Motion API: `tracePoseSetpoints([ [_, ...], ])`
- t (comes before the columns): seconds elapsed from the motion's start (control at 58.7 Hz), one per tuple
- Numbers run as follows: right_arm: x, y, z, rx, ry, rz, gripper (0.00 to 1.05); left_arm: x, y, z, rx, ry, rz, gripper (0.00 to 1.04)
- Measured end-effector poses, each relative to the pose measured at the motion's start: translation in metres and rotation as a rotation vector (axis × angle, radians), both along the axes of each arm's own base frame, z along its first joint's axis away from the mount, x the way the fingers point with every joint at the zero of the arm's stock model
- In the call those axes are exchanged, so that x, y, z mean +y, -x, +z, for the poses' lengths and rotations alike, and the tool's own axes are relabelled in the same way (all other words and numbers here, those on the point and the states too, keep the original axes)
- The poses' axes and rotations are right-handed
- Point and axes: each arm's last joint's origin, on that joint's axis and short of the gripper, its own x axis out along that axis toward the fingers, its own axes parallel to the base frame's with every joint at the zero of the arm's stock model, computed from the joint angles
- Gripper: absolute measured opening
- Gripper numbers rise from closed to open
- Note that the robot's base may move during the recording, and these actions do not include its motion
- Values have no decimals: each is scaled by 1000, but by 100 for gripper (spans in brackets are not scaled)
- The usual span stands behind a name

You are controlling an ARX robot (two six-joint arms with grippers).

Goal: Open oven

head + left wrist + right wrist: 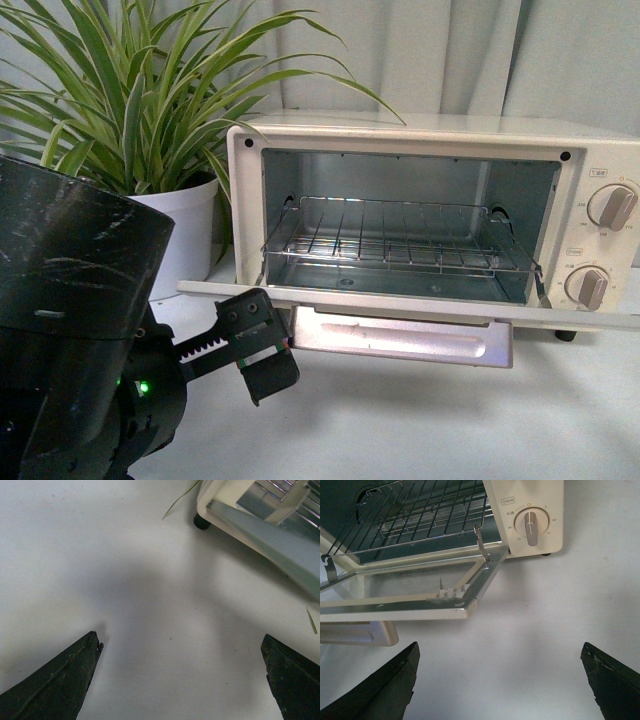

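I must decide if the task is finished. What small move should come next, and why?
Probably draw the left gripper back, away from the oven. Its door is only partly open, the wire rack is exposed, and the left gripper and the right gripper are both open and empty.

On the cream front of the oven (547, 497), a small boxed label (508, 501) with a clock sign and Chinese writing is seen just above a grey knob (532, 526). Around that knob the numbers 5, 10, 15 and 30 can be read, while other tiny marks cannot be made out. In the front view, a small label (598, 172) above the upper knob (612, 206) is too tiny to be read.
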Motion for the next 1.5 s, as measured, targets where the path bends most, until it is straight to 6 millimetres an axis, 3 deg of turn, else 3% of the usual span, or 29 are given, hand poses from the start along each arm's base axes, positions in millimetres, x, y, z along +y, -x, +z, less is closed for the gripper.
tracePoseSetpoints([
  [0.443,0,1,-1,0,-1,2,95,-7,3,4,-81,-317,-55,98],
  [0.75,5,2,-4,8,6,30,95,-9,7,-15,11,-523,-187,98],
  [1.227,4,11,-12,30,21,65,95,-1,22,-19,42,-536,-267,98],
  [1.5,2,26,-13,26,31,83,95,2,55,-6,-50,-546,-331,98],
])
